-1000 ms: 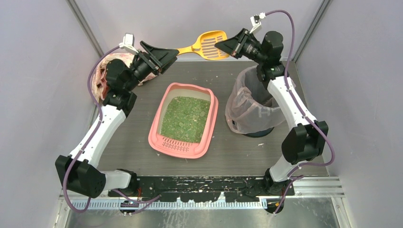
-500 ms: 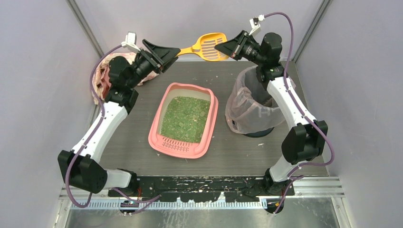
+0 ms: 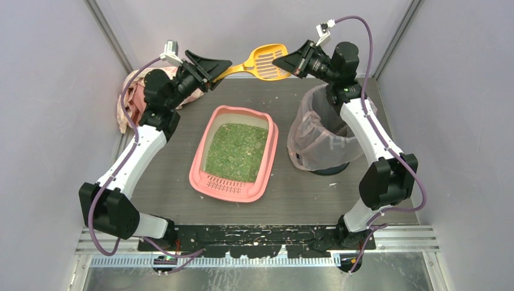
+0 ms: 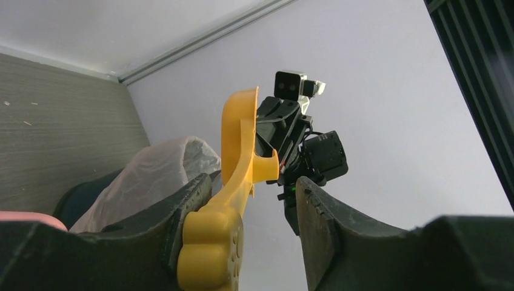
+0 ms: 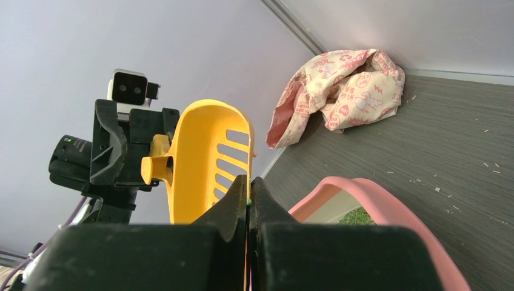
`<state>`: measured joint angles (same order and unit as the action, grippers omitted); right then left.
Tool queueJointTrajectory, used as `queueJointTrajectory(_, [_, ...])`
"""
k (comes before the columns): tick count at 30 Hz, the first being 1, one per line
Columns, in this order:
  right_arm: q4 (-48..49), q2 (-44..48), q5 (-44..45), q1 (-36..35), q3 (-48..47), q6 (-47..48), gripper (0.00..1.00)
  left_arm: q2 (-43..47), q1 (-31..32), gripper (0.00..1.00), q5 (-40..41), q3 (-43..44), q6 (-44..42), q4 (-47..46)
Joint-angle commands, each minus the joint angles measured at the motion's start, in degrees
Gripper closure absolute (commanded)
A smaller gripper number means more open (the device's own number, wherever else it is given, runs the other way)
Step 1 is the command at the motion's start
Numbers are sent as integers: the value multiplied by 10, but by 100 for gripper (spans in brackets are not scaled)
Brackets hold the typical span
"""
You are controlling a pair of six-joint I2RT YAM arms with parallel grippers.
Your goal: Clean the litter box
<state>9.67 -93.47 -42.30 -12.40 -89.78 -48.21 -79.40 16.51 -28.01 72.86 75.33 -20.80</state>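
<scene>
The pink litter box [image 3: 227, 187] lies mid-table with green granules [image 3: 236, 148] inside; its rim [image 5: 388, 206] shows in the right wrist view. A yellow slotted scoop [image 3: 263, 60] hangs in the air at the back between both grippers. My right gripper [image 3: 281, 60] is shut on the edge of the scoop's slotted head [image 5: 200, 151], fingers [image 5: 239, 197] pinching it. My left gripper [image 3: 225, 65] straddles the handle [image 4: 239, 157]. The handle end rests against one finger [image 4: 182, 212], with a gap to the other finger [image 4: 318, 224], so the jaws stand open.
A dark round bin lined with a translucent pinkish bag [image 3: 321, 130] stands right of the litter box, below the right gripper. A crumpled patterned cloth [image 3: 130, 97] lies in the back left corner. Grey walls close in on three sides.
My left arm has moved only a little, keeping its jaws round the scoop handle, and the jaws have narrowed. The right gripper has kept its hold on the scoop head.
</scene>
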Motion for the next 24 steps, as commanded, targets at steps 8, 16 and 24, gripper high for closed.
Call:
queueJointTrajectory(8, [26,17,-14,-3,-8,2,99,12,5,58,3,14,9,-42])
queueJointTrajectory(16, [28,8,-16,-3,-12,0,99,14,9,73,-6,8,8,-34])
queueJointTrajectory(24, [39,-2,-13,-3,-15,-9,99,14,14,73,-22,6,4,-28])
